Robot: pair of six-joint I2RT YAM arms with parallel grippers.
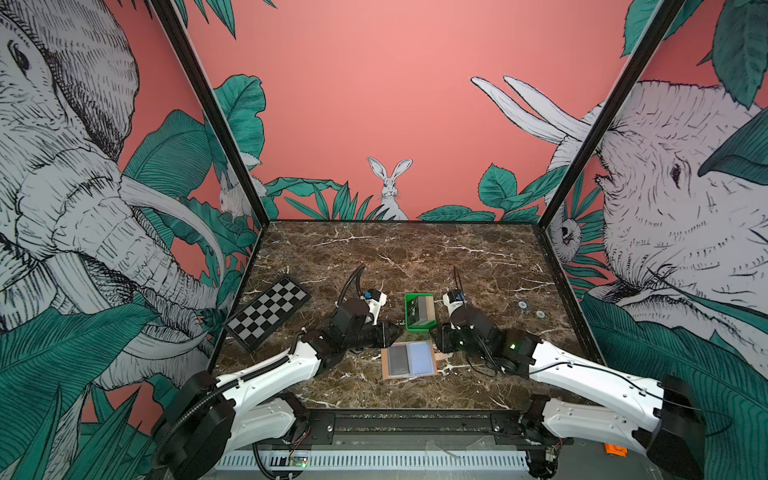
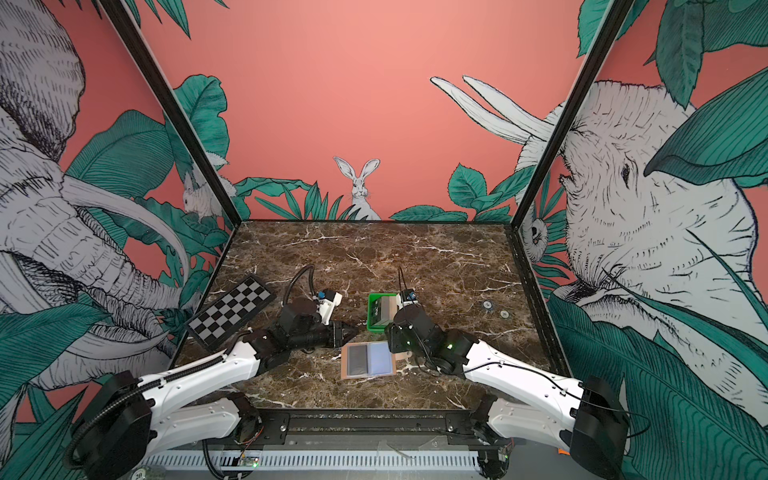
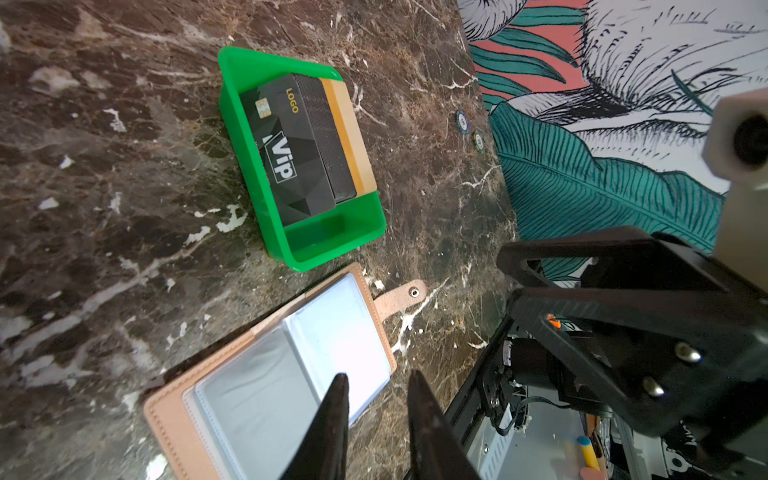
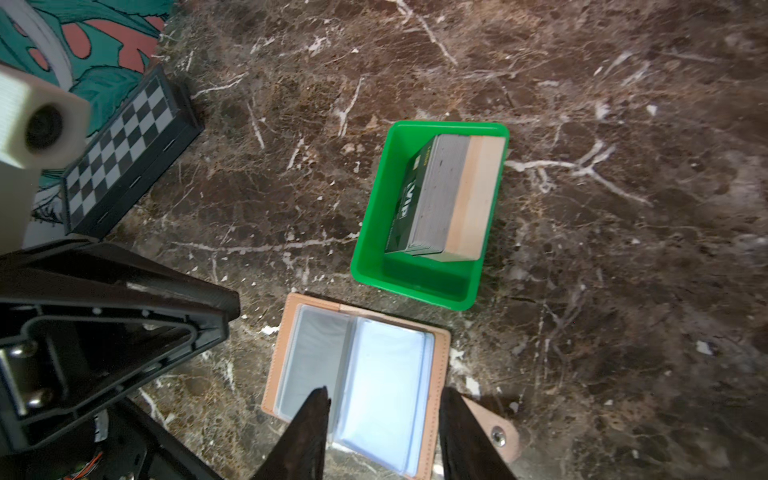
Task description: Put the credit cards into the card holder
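Note:
The tan card holder (image 1: pixel 388 372) (image 2: pixel 347 374) lies open on the marble, strap tab (image 3: pixel 401 293) to its right. An empty grey sleeve (image 1: pixel 399 358) (image 4: pixel 316 353) fills its left side and empty light blue sleeves (image 1: pixel 422 356) (image 4: pixel 386 374) its right. The black VIP card (image 3: pixel 291 158) (image 4: pixel 401 199) tops a stack leaning on a tan piece in the green tray (image 1: pixel 409 328) (image 3: pixel 332 245). My left gripper (image 3: pixel 378 380) (image 1: pixel 400 329) is open a little and holds nothing, one fingertip over the holder's corner. My right gripper (image 4: pixel 384 395) is open and empty, its fingers either side of the light blue half.
A black-and-white checkerboard (image 1: pixel 268 311) (image 4: pixel 124 158) lies at the left by the wall. Two small round tokens (image 1: pixel 523 305) sit right of the tray. The two wrists flank the holder closely. Patterned walls enclose the table on three sides.

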